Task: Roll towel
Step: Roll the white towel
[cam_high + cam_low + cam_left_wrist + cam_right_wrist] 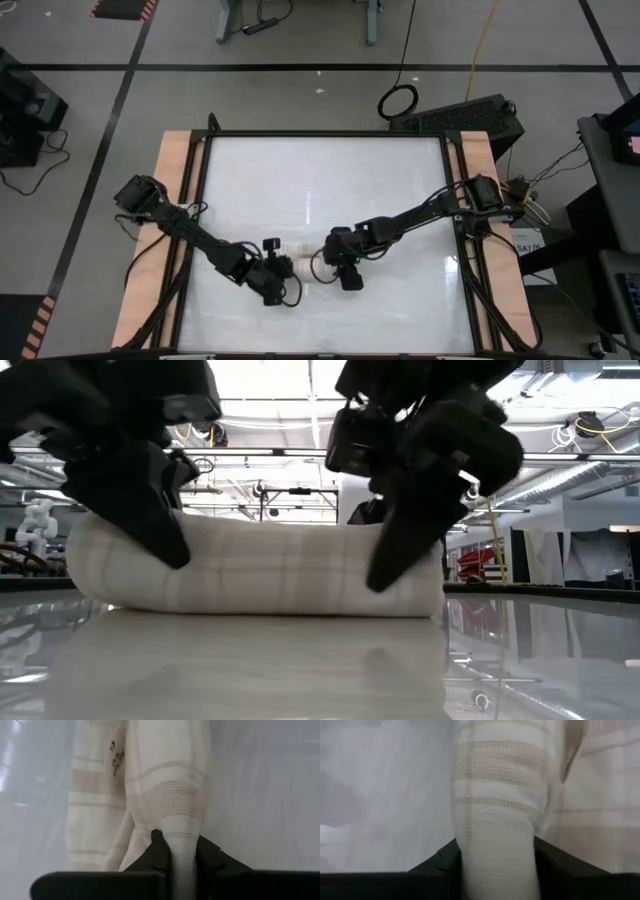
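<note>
One rolled cream-white cloth towel (pixel 260 570) with beige plaid checks lies on the glossy white tabletop (pixel 300 670), between two dark claws. The left claw (pixel 177 852) pinches a narrow fold of one end. The right claw (pixel 495 852) straddles the other end, fingers wider apart. Only the left wrist view shows small dark marks on the cloth.

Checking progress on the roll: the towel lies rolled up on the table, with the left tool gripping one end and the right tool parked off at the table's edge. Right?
Not quite. The right tool is not parked at the edge: the right wrist view shows its fingers around the other end of the rolled towel. The rest holds: the left tool pinches a fold at its end.
</note>
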You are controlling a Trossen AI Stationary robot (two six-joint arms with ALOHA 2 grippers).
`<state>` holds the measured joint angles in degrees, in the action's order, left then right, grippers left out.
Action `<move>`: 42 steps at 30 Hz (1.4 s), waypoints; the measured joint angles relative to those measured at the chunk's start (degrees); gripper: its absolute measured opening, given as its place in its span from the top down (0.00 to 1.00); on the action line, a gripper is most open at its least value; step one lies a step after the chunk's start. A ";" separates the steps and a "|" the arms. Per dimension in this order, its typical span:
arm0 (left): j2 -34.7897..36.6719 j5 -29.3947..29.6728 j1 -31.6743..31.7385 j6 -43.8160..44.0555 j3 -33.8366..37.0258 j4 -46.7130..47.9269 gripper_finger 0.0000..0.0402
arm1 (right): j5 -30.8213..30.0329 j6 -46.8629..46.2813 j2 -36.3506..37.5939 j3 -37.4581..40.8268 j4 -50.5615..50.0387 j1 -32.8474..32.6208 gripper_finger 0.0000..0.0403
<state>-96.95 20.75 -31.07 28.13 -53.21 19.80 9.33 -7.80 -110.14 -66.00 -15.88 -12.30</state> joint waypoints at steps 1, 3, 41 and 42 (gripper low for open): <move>0.01 -1.69 0.55 0.33 -0.01 -0.17 0.90 | -1.58 0.38 0.52 0.06 -0.78 -0.44 0.55; 0.03 -4.40 1.59 0.98 -0.07 -0.48 0.88 | -4.77 1.10 1.93 0.17 -2.91 -1.36 0.49; 1.66 -18.03 7.73 12.83 0.20 -5.40 0.82 | -59.80 6.70 -2.45 -0.02 -0.17 -25.32 0.32; 1.66 -17.96 7.73 13.36 0.20 -5.41 0.82 | -60.30 6.91 -2.71 -0.02 -0.04 -25.05 0.32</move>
<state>-95.29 2.79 -23.33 41.49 -53.01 14.39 -50.97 -0.90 -112.84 -66.02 -15.91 -37.35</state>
